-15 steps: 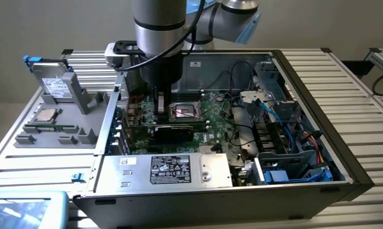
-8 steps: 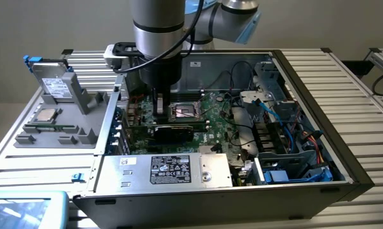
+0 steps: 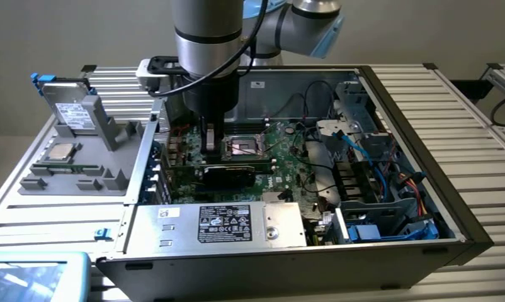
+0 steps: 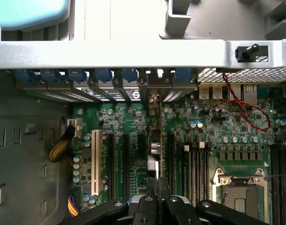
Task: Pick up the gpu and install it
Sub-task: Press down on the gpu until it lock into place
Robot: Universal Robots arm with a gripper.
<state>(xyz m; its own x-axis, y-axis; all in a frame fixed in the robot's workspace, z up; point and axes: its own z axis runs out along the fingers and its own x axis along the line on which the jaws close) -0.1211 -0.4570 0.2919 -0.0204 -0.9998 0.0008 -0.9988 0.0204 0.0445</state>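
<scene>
Arm [image 3: 206, 38] first: the big silver-and-grey column comes straight down from above, wrist vertical, plunged into the open computer case [image 3: 454, 207], which lies on its side on a slatted metal table [image 3: 454, 107]. Green motherboard [image 4: 213, 122] fills the case floor. The power supply [image 3: 278, 229] sits along the near edge, and its black-and-white label [image 3: 225, 223] is covered in print too fine for me to read.

Off to the exterior view's left is the grey parts holder [image 3: 109, 170]. The boxy drive [image 3: 72, 110] is propped upright in it, and its white label is unreadable too.

Now the gpu [image 3: 227, 173]: it is inside the case, standing on edge over the expansion slots, just beside the processor socket [image 3: 244, 148], dark face towards us. From the wrist it shows as a thin line [image 4: 160, 131] running towards the rear brackets.

And the gripper [image 3: 209, 148]: its black fingers are drawn together, holding nothing. A red wire [image 4: 245, 110] loops across the board nearby.
</scene>
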